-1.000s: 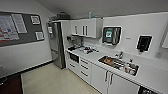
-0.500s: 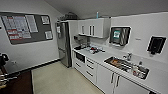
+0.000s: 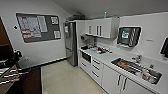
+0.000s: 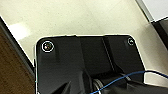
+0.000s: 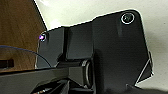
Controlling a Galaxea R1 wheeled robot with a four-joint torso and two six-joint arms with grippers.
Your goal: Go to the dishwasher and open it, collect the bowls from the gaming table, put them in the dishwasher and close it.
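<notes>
I look into a kitchen. A dark-fronted unit (image 3: pixel 86 57), which I take for the dishwasher, sits shut under the white counter (image 3: pixel 110 58) just past the tall steel fridge (image 3: pixel 70 43); its handle is too blurred to make out. The bowls are out of view. The left wrist view has my dark wrist plate (image 4: pixel 85 62) over pale floor beside a brown wooden surface (image 4: pixel 12 70). The right wrist view has its dark plate (image 5: pixel 105 50) over the same floor next to brown wood (image 5: pixel 20 32).
White base cabinets (image 3: pixel 117 80) and a sink (image 3: pixel 136 67) full of dishes run along the right. Wall cupboards (image 3: pixel 100 27) hang above. A noticeboard (image 3: pixel 38 26) is on the far wall. The gaming table stands close at the left. Pale floor (image 3: pixel 62 77) lies between.
The whole head picture has shifted, so the camera has moved: the fridge and counter now sit further right, and more of the noticeboard and the gaming table shows.
</notes>
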